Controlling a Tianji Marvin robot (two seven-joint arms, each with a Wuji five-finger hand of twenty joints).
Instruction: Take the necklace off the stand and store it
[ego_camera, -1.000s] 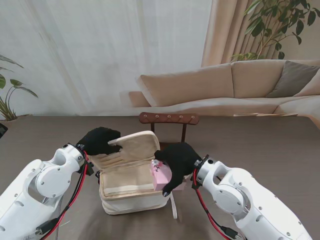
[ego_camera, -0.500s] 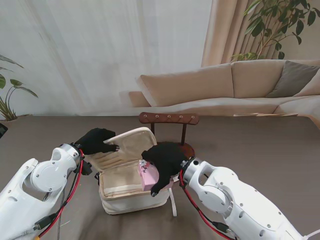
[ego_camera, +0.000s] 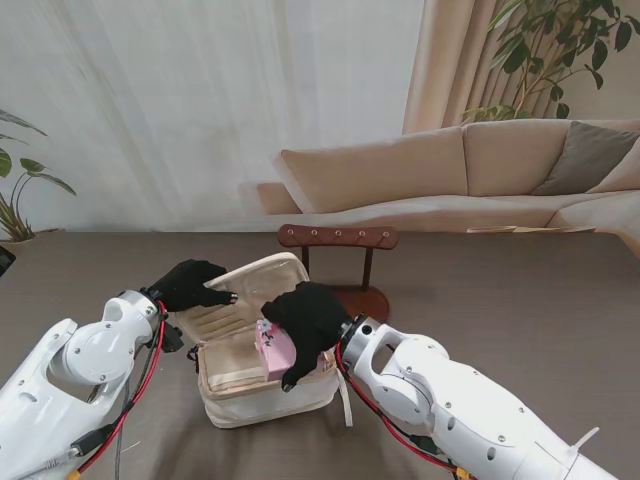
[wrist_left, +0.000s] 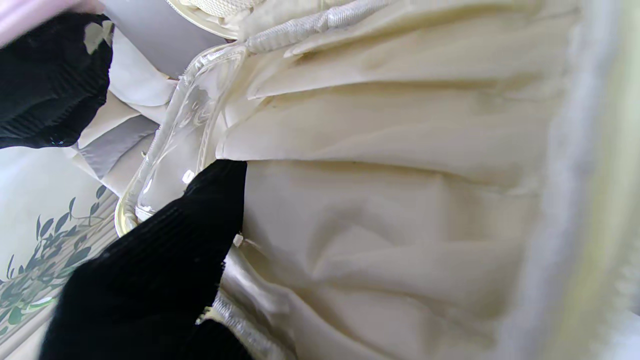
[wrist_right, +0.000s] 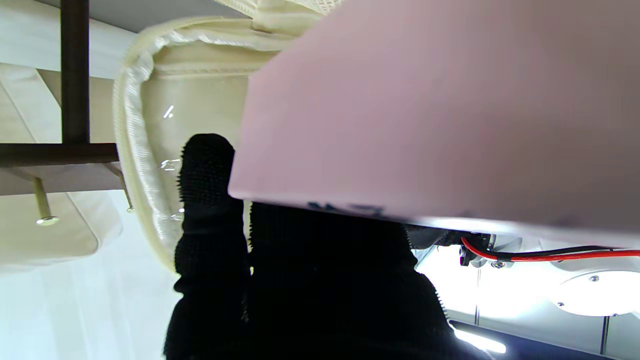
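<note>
Our left hand (ego_camera: 193, 284) grips the raised lid (ego_camera: 262, 285) of the cream case (ego_camera: 265, 385), while our right hand (ego_camera: 303, 318) clasps a small pink box (ego_camera: 269, 350) over its open compartment; the necklace itself we cannot see.

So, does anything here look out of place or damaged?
Nothing looks damaged or spilled. The cream bag stands upright with its lid held open by the left robot hand. The right robot hand holds a pink box over the opening. The wooden stand behind shows no necklace.
</note>
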